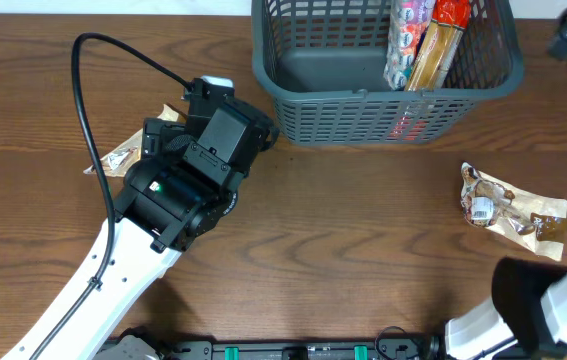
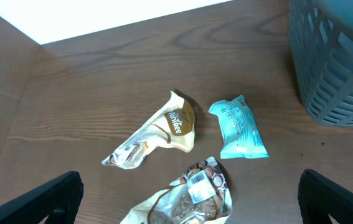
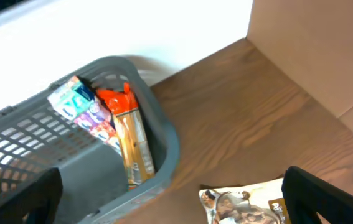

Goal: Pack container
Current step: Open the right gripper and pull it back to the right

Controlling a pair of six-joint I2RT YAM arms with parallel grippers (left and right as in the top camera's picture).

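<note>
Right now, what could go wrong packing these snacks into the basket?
The left end effector hangs open over the brown-and-white packet, turquoise packet and clear packet, all close together; it might pinch two. In the container, tall packets lean in a corner; a dropped snack could topple them.

- left arm (image 1: pixel 93 275): white link runs from near-left edge, slanting toward far right; black wrist (image 1: pixel 198 165) left of centre, pointing far
- left gripper (image 2: pixel 192 196): jaws spread wide, fingers (image 2: pixel 45 199) at both lower corners of wrist view, gripping nothing
- right arm (image 1: pixel 548 305): white-and-black link at near-right corner; dark part at far-right edge
- right gripper (image 3: pixel 173 199): jaws wide apart, gripping nothing
</note>
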